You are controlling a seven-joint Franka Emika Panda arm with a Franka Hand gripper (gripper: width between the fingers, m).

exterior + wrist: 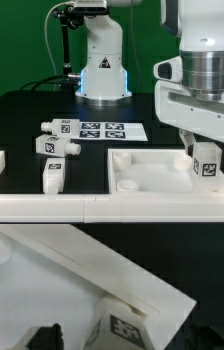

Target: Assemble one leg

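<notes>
A short white plastic leg with a black-and-white tag [206,163] stands upright at the corner of the flat white square tabletop panel [140,166], between the open fingers of the hand [203,152]. Three more white tagged legs [57,136] lie on the black table [30,110] near the marker board [107,130], one right against it.
</notes>
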